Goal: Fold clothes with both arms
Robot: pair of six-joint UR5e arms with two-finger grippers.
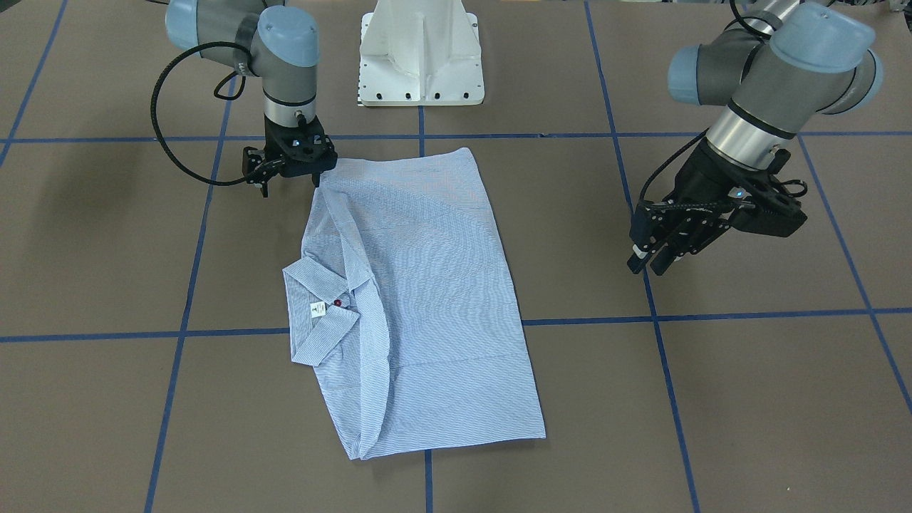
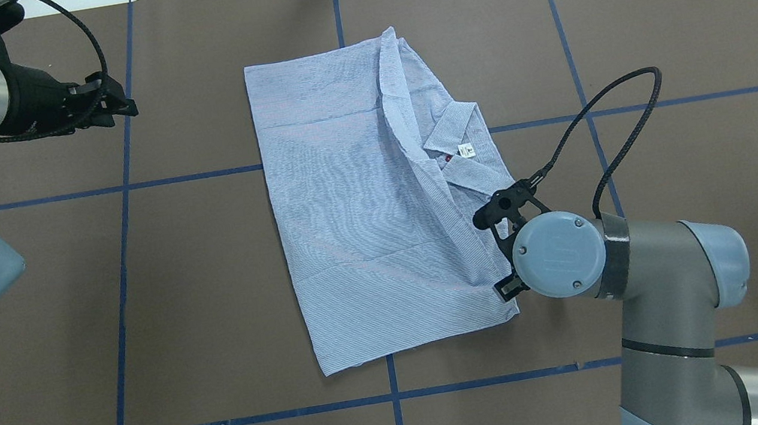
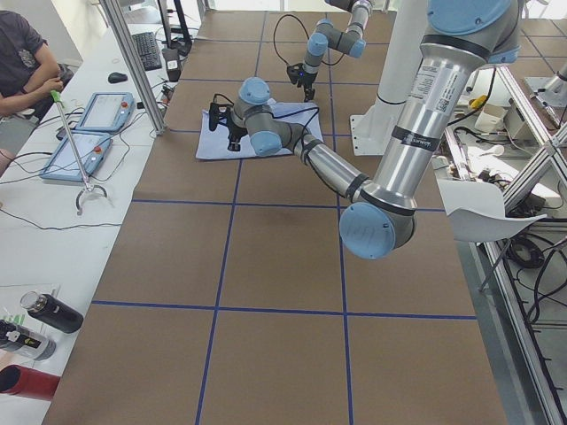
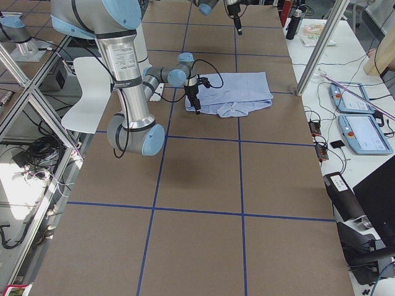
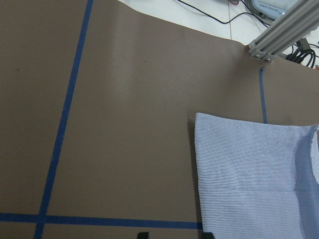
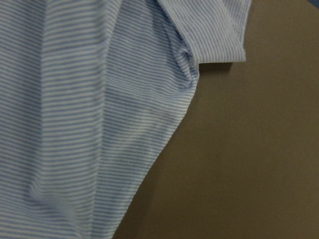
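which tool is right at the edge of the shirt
The right tool, at the collar-side corner of the shirt; the left tool hangs over the table, well clear of it.

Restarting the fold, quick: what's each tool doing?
Left tool: open, empty.
Right tool: open, empty, by a corner of the shirt.

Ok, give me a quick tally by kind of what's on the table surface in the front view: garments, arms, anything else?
Shirt: 1
Robot arms: 2, the left arm and the right arm
White pedestal base: 1
Total: 4
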